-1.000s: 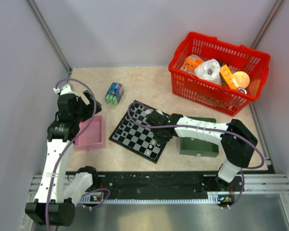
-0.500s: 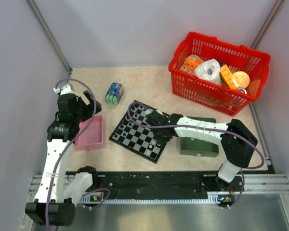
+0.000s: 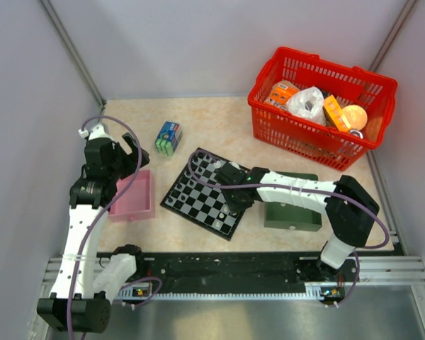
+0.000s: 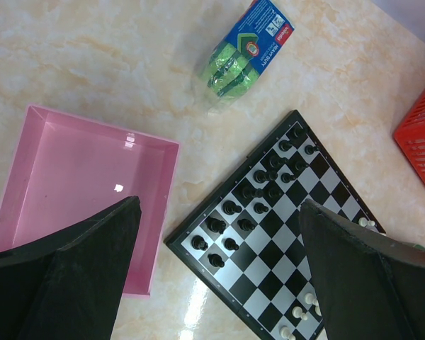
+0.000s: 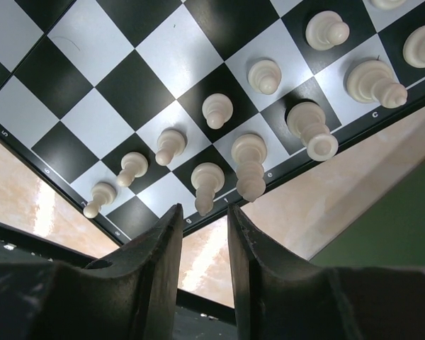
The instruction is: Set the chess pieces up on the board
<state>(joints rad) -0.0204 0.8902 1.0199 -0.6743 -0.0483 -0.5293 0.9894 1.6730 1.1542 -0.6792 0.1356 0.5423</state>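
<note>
Over the last second the right end effector (image 5: 204, 210) has gone from together to slightly apart. A narrow gap now shows between its fingers (image 5: 163, 244), with nothing in it. The arm itself has not visibly shifted over the board's (image 3: 195, 195) near-right corner. That reads as a release: a pale piece (image 5: 207, 185) stands upright on the edge row just beyond the fingertips, probably the one let go. Two rows of pale pieces (image 5: 249, 166) are upright on that side, and the dark pieces (image 4: 258, 191) fill the far-left side. The set-up looks close to done.

The board lies mid-counter (image 3: 212, 120), just right of the pink tray (image 4: 92, 177). The left end effector (image 4: 218, 205) hangs wide apart and empty above that tray.
</note>
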